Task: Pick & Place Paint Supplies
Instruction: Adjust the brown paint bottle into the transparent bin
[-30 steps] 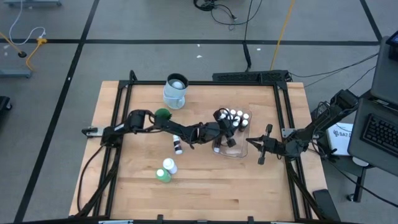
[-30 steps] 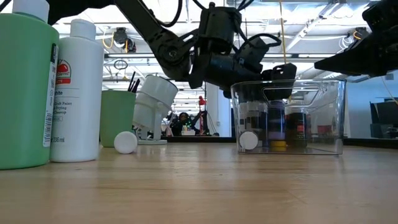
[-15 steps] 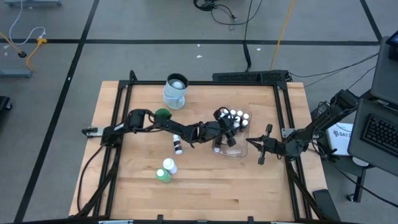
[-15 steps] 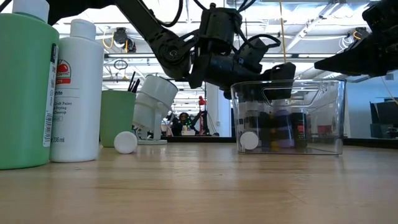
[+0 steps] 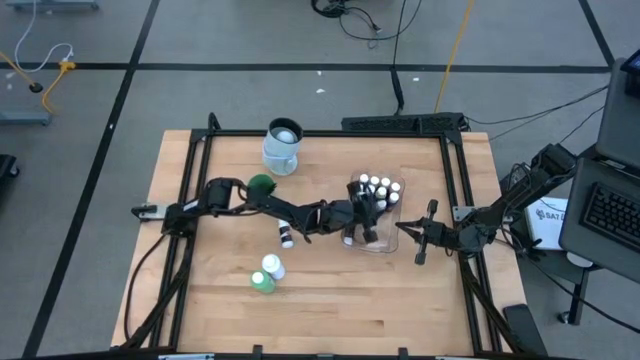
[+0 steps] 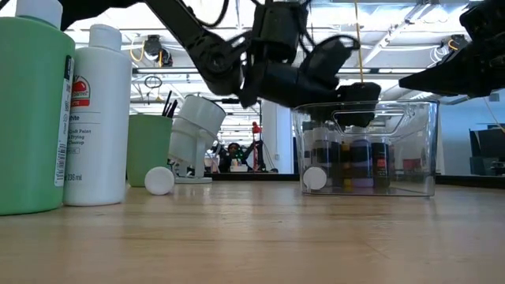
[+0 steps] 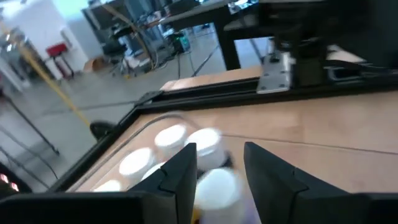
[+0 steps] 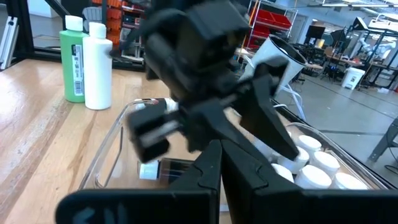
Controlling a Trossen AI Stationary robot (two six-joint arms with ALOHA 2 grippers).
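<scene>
Several tiny white-capped bottles [image 5: 377, 188] stand in the clear tub [image 5: 387, 241] right of the table's middle. My left gripper [image 5: 368, 225] hovers open just above their caps [image 7: 171, 137], at the tub's rim [image 6: 357, 106]. One more tiny bottle [image 5: 286, 236] lies on its side on the table left of the tub. The large green bottle [image 5: 261, 283] stands near the front beside a white bottle [image 5: 272, 266]. Dark brushes [image 6: 168, 104] stick up out of a green cup [image 5: 262, 184]. My right gripper [image 5: 402, 227] waits shut just right of the tub.
A white-and-pale-blue mug [image 5: 283, 145] sits at the far edge, left of centre. Black frame rails [image 5: 190, 190] run along the table's left, far and right sides. Bare wood lies between the tub and the near edge.
My left gripper has rolled about its own axis while staying over the tub. In the low view the small bottle beneath it, blurred half a second ago, now stands still among the others.
</scene>
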